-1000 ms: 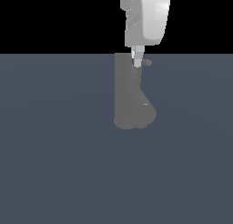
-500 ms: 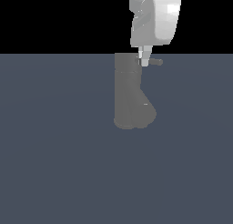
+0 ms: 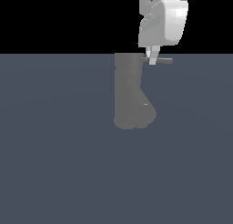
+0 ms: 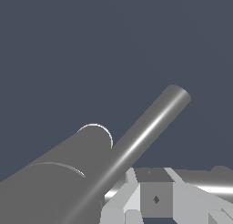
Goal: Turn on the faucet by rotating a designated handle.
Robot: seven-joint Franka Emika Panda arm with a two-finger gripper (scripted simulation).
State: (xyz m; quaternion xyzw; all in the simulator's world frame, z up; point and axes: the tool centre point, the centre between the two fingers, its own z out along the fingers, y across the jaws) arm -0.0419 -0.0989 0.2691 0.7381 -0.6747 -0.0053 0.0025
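Note:
The grey faucet (image 3: 129, 93) stands upright on the dark floor, with a cylindrical top and a lobed base. The handle (image 3: 163, 60), a thin rod, sticks out from its top toward the exterior view's right. My white gripper (image 3: 152, 60) hangs from above with its fingers close together, right against the handle near the column. It holds nothing. In the wrist view the handle (image 4: 150, 127) runs diagonally past the faucet top (image 4: 59, 177), with my fingers (image 4: 155, 199) just beside it.
The flat dark grey-blue floor (image 3: 59, 164) surrounds the faucet. No other objects show in either view.
My gripper has moved toward the exterior view's right. The handle has swung with it and now shows longer on the right of the column.

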